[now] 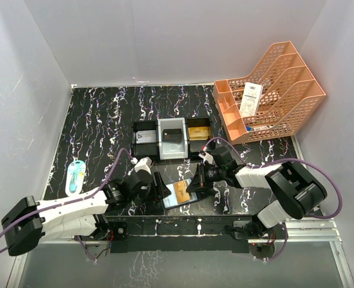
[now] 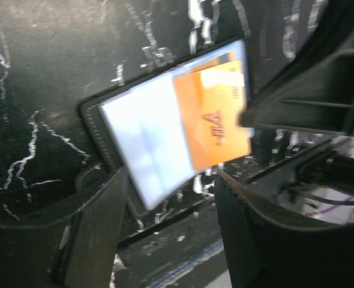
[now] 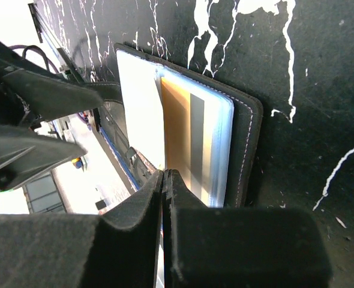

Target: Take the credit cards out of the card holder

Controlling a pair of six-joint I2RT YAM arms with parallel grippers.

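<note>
Card holder (image 2: 142,141) open flat near desk (image 1: 105,120) front edge, bins (image 1: 171,138) close behind, free desk to the left. Gold-orange card (image 2: 213,126) sticking out of slot. Left claw (image 2: 165,192) spread, holder's corner between fingers, nothing gripped. Right claw (image 3: 164,177) shut, tips at card's edge; grip unclear.

Right gripper (image 3: 165,175) jaws are pressed together, tips at the edge of a gold-orange credit card (image 3: 177,129) in the open card holder (image 3: 249,141).
</note>
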